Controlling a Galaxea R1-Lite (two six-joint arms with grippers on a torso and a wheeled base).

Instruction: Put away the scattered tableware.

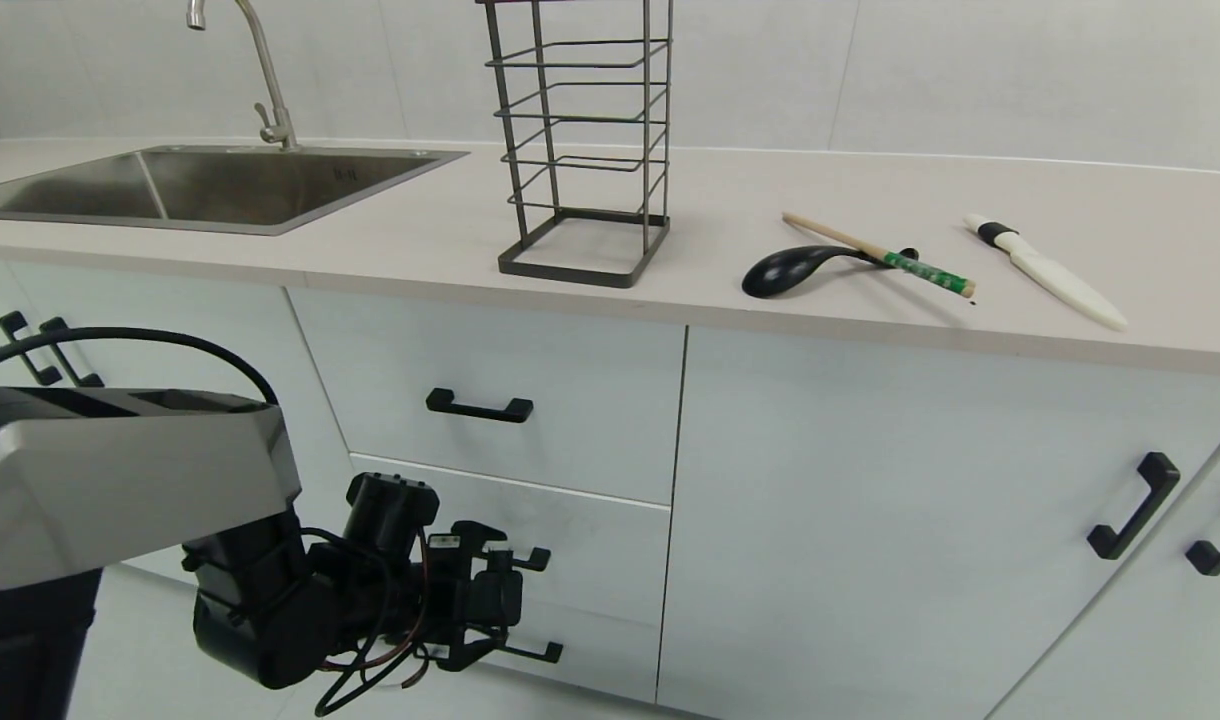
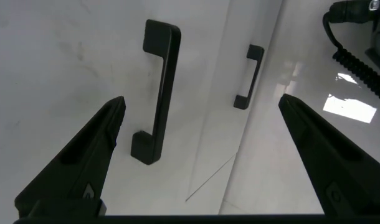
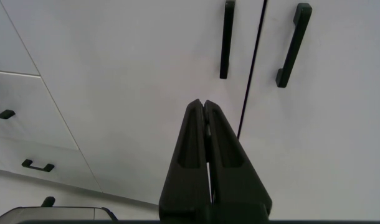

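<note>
In the head view, a black spoon [image 1: 785,272] lies on the bench [image 1: 720,190], to the right of a tall wire rack [image 1: 565,275]. The chopsticks [image 1: 875,253] rest across the spoon's thin end. A white knife [image 1: 1050,272] lies a bit further right and does not touch them. A sink [image 1: 220,185] with a tap [image 1: 260,60] sits at the far left of the bench. Down low, in front of the white drawers [image 1: 530,440], the left pincer [image 1: 540,605] hangs right by the middle drawer's handle [image 1: 538,652]. The left wrist view looks from up close. There the two black fingers [image 2: 84,168] are spread far apart with nothing between them, and the black handle stands ahead of the gap, nearer to one finger. I cannot tell if anything touches it. The right wrist view looks at another spot. There the right pincer [image 3: 204,109] has its two fingers pressed tight together and holds nothing. It points at white cupboard doors [image 3: 146,74] with two upright black door handles [image 3: 227,37].
</note>
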